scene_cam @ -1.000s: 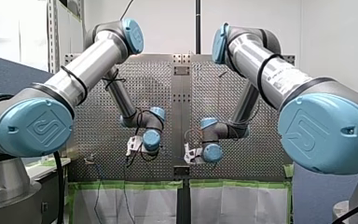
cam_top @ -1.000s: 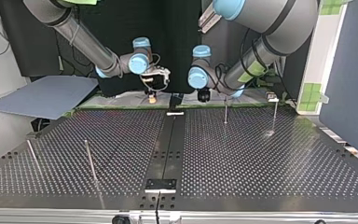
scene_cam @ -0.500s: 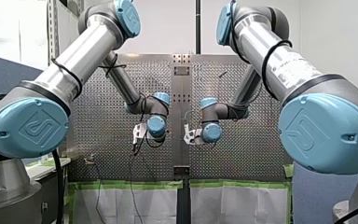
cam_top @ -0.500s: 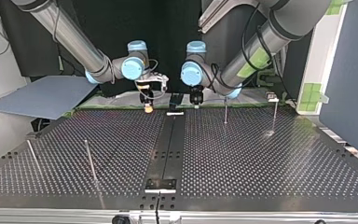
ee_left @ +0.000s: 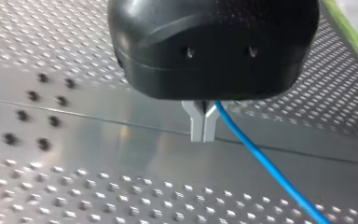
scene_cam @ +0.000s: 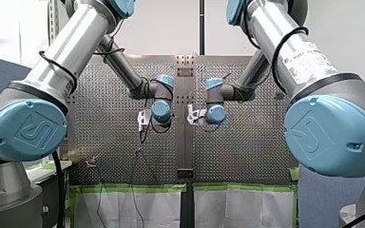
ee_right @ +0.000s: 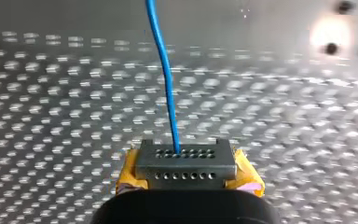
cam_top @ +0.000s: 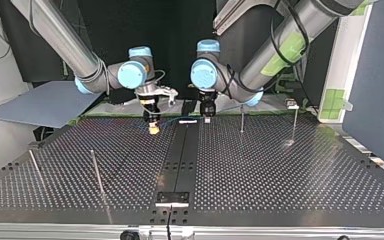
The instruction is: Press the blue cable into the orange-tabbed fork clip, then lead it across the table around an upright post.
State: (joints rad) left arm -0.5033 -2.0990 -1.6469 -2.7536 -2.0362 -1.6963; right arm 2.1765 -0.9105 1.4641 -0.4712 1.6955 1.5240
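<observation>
**A:** Where the table (cam_top: pixel 280 175) lies nearest in the top view, what stands on it?

**B:** The two near posts (cam_top: pixel 96 172), thin and upright at that view's left, well apart from both grippers.

**A:** And further in?

**B:** My right gripper (cam_top: pixel 153 128), with yellow at its tip, hangs low over the perforated surface just left of the centre strip (cam_top: pixel 180 160). Its wrist view shows its fingers wide apart, with a dark block and the blue cable (ee_right: pixel 165 84) between them. The cable runs straight ahead from between them, over the table.

**A:** The other one?

**B:** My left gripper (cam_top: pixel 207 117) is a little further back, just right of the strip. In its own wrist view the metal fingers (ee_left: pixel 196 122) are pressed together with the cable pinched between them. From there the cable slants away to one side.

**A:** So both arms hold the cable?

**B:** Yes, and the two grippers are near each other. The top view shows only a faint blue line between them, across the strip.

**A:** Beyond that?

**B:** The two far posts (cam_top: pixel 241 119) stand at that view's right, about level with my left gripper. A small clip (cam_top: pixel 292 104) sits at the far edge. Whether it has an orange tab, I cannot tell.
</observation>
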